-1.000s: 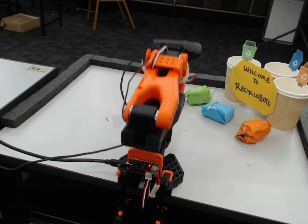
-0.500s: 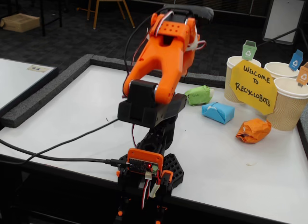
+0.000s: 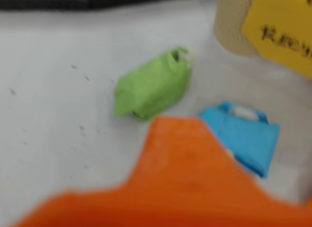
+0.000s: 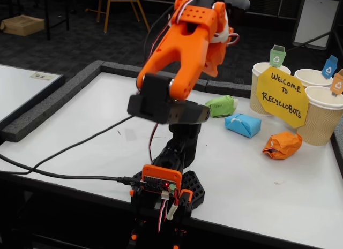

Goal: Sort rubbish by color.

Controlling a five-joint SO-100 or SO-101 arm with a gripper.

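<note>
Orange robot arm (image 4: pixel 179 51) raised above a white table (image 4: pixel 96 136), seen in the fixed view. Its gripper is hidden behind the arm there, and the wrist view shows only a blurred orange finger (image 3: pixel 180 183), so whether the jaws are spread or closed cannot be told. Green wad (image 3: pixel 152 85) lies on the table just beyond that finger, light blue wad (image 3: pixel 243 134) to its right. Orange wad (image 4: pixel 282 144) sits farther right, near the paper cups (image 4: pixel 321 118) and yellow sign (image 4: pixel 281 96).
</note>
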